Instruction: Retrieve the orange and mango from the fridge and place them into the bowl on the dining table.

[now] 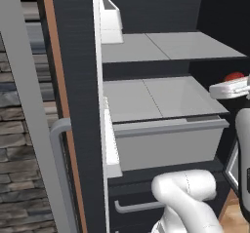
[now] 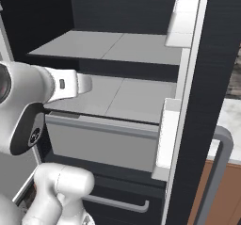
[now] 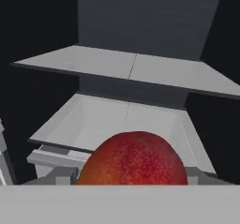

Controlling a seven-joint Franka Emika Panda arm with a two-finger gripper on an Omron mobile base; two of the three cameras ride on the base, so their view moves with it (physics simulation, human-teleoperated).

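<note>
Filling the foreground of the hand view: the mango (image 3: 133, 158), rounded, mottled red fading to orange at its lower left, finely speckled skin, sitting right at the gripper's end. Fingertips visible at either side of the fruit, the jaws closed against it. Behind it, inside the fridge (image 3: 140, 17): a flat matte grey shelf (image 3: 131, 68) split by a thin seam, and below it an open pale drawer (image 3: 117, 120) with smooth sloping walls. In the left base view, a small red rounded shape (image 1: 234, 75) at the far right edge just above the white arm, probably the same fruit. Same view: dark charcoal door (image 1: 73, 105) with faint horizontal grain, brown side edge, curved grey bar handle (image 1: 57, 129), white door bin (image 1: 111, 22). No readable writing anywhere.
</note>
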